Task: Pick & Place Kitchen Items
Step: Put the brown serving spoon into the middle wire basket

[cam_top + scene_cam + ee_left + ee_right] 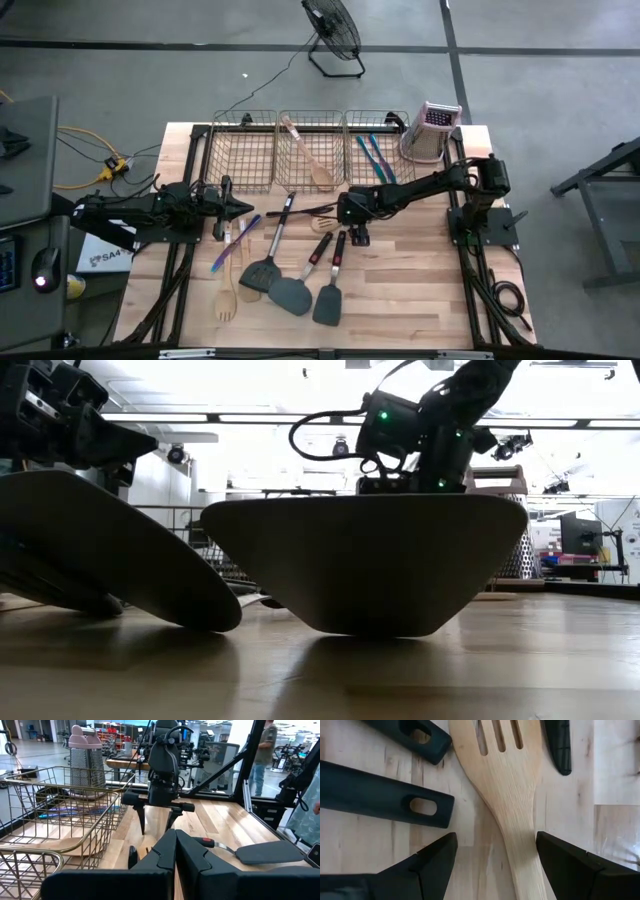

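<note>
Pale butcher-block table (420, 290) under a grey workshop floor was the setting. At mid-table the right gripper (495, 857) was held low with its fingers (432, 862) spread wide, one on each side of a slotted wooden spatula (507, 785); nothing was pinched yet, and whether the fingers touched the wood could not be told. That spatula lay flat, its long axis running between the fingers, slotted blade pointing away from the wrist and handle passing back under it. Two black handles (390, 800) lay just beside it, crosswise to it.

The left gripper (235, 207) waited at the table's left, fingers pressed together and empty.

Three baskets (312, 150) stood along the far edge: a wooden spoon (308, 155) was seen in the middle one, slim blue pieces (375, 157) in the right one, the left apparently empty. Grey spatulas (290, 292), a wooden fork (226, 300) and a purple piece (232, 243) were left on the table, so the task was judged less than half done.
</note>
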